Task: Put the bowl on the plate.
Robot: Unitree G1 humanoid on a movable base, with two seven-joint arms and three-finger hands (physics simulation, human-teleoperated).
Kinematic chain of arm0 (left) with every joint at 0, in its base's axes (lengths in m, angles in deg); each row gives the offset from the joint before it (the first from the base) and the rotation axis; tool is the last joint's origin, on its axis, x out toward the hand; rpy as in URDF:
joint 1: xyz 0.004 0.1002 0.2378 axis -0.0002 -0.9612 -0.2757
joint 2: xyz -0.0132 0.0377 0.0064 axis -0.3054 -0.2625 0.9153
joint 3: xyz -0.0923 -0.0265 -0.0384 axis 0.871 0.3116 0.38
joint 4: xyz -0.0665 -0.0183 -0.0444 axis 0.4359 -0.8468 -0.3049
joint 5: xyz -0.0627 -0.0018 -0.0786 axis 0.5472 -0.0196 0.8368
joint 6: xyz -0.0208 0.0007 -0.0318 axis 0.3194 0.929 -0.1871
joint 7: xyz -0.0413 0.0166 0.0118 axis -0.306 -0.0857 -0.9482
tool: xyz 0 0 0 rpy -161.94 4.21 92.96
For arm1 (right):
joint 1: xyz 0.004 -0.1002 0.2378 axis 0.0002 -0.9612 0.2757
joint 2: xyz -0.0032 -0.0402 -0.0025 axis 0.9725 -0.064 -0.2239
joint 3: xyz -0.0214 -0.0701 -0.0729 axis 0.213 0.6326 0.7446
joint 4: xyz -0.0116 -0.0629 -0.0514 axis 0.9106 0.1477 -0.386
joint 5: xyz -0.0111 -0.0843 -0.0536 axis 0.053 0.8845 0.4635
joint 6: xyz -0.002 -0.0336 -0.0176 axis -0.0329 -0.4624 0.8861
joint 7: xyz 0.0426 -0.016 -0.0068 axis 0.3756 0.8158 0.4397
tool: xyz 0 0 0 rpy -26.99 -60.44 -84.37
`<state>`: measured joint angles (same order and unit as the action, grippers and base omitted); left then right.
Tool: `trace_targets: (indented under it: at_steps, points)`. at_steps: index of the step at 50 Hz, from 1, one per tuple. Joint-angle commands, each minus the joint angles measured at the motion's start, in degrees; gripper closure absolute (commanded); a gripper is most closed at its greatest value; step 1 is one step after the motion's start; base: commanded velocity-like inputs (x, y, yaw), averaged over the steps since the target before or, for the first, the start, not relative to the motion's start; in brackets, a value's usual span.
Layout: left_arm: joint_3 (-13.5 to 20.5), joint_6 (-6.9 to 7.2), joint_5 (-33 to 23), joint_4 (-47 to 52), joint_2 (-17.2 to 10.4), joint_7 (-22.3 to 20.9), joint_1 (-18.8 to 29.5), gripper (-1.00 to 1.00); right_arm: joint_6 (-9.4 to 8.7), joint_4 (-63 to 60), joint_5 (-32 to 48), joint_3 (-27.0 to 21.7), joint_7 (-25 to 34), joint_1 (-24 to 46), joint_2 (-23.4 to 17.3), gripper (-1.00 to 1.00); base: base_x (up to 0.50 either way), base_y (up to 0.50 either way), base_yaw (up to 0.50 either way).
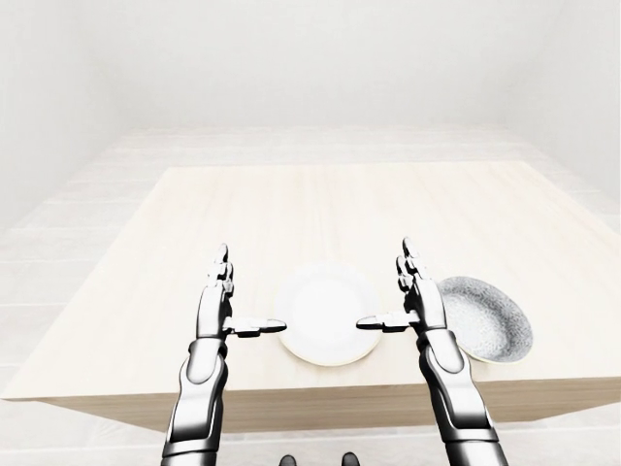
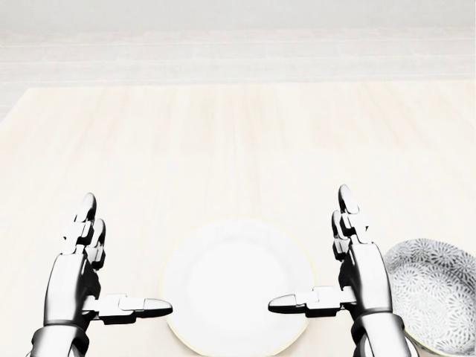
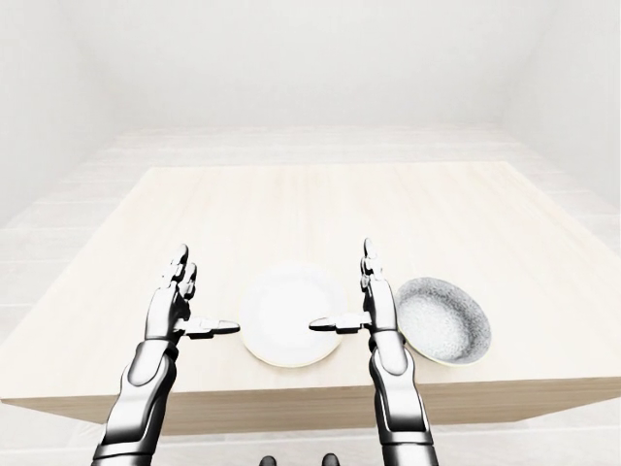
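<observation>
Bowl sits on table right of plate, not touching it.

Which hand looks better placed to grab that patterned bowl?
The right. Its open right hand stands just beside the bowl, which sits right of the plate; the left hand is open on the other side of it, farther away.

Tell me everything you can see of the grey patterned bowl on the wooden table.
The shallow round bowl looks ceramic: grey, with a fine floral pattern inside and a pale rim. It sits upright and empty on the light wooden table, near its bottom edge in the right-eye view, apart from the white round plate to its left. The open right hand stands between them, beside the bowl's left rim, its fingers not closed on it. The head view cuts off its lower right part.
</observation>
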<state>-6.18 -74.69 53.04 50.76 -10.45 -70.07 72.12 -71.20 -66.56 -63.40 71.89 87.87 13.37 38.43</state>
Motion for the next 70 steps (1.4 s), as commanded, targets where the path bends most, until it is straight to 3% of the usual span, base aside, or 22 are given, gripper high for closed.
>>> trace_targets:
  at_steps: [1, 15, 17, 20, 24, 32, 50, 70]
  points:
    - [0.15, -0.21, -0.09, -0.42, 0.03, 0.06, 0.21, -1.0, -0.47, 0.05, -0.26, 0.03, -0.16, 0.01, 0.1, -1.0, 0.13, 0.0, 0.0]
    - [0.47, -0.13, -0.17, -0.62, -0.38, 0.0, 0.45, -1.0, -1.66, -2.26, 0.14, 0.02, -0.05, -0.53, -0.27, -1.0, 0.07, 0.0, 0.0]
    - [0.49, 0.09, -0.26, -0.34, -0.51, -0.18, 0.32, -1.0, -3.6, -3.41, 1.5, -0.04, -0.99, -0.78, -0.57, -1.0, 0.0, 0.0, 0.0]
    - [0.6, 0.58, -0.31, 0.33, -0.63, -0.45, 0.14, -1.0, -4.76, -6.2, 2.39, 0.27, -0.44, -1.54, -1.02, -1.0, 0.0, 0.0, 0.0]
    - [1.04, 0.77, -0.48, 1.16, -0.95, -0.9, -0.61, -1.0, -4.76, -12.61, 4.46, -1.81, -1.9, -2.99, -1.9, -1.0, 0.0, 0.0, 0.0]
    - [1.79, 2.8, -0.78, 5.32, -1.39, -2.56, -2.85, -1.0, -4.76, -23.37, 9.21, -5.1, 0.86, -7.56, -3.64, -1.0, 0.0, 0.0, 0.0]
    - [4.51, 5.58, -2.2, 11.56, -1.12, -5.39, -6.48, -1.0, -4.76, -27.88, 24.46, -12.32, 7.34, -11.71, -4.05, -1.0, 0.0, 0.0, 0.0]
    - [5.81, 5.22, -3.32, 12.24, -0.64, -6.27, -7.51, -1.0, -4.76, -23.95, 33.43, -16.58, 7.67, -13.59, -2.16, -1.0, 0.0, 0.0, 0.0]
